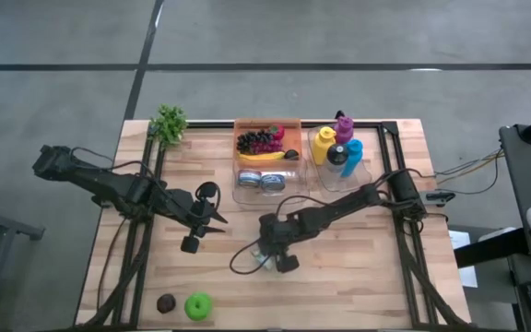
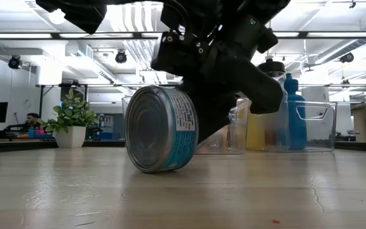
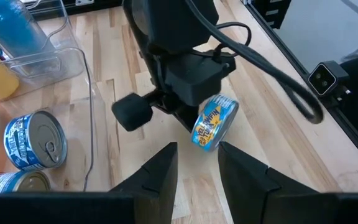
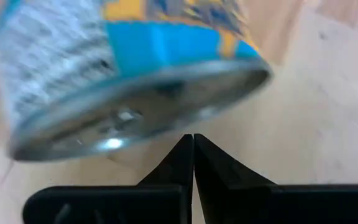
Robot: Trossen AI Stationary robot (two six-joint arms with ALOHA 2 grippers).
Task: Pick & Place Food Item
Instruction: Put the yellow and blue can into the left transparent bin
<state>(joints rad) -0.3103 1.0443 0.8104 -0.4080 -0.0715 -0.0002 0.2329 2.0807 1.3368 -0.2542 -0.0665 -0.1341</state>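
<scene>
A tin can [image 2: 161, 129] with a blue and yellow label sits tipped up on its edge on the wooden table [image 1: 358, 277], near the middle. My right gripper [image 4: 193, 140] is shut and slants down right at the can [image 4: 129, 68]; in the high view it [image 1: 270, 254] covers most of the can. My left gripper [image 3: 197, 168] hangs open above the table to the can's left, holding nothing, and looks at the can [image 3: 213, 122] from a distance. My right gripper's shut fingertips [image 4: 199, 155] are just short of the can at the rim of its metal end [image 4: 185, 121], slanting down from the table's right. The can is tilted, and its lower edge [image 2: 161, 170] stands on the table.
At the far edge a clear bin [image 1: 267, 189] holds grapes, a banana and two more cans [image 3: 35, 140], and a second bin [image 1: 337, 152] holds bottles. A small plant [image 1: 169, 123] stands at the far left. A green item [image 1: 198, 305] and a dark one [image 1: 165, 302] lie near the front edge.
</scene>
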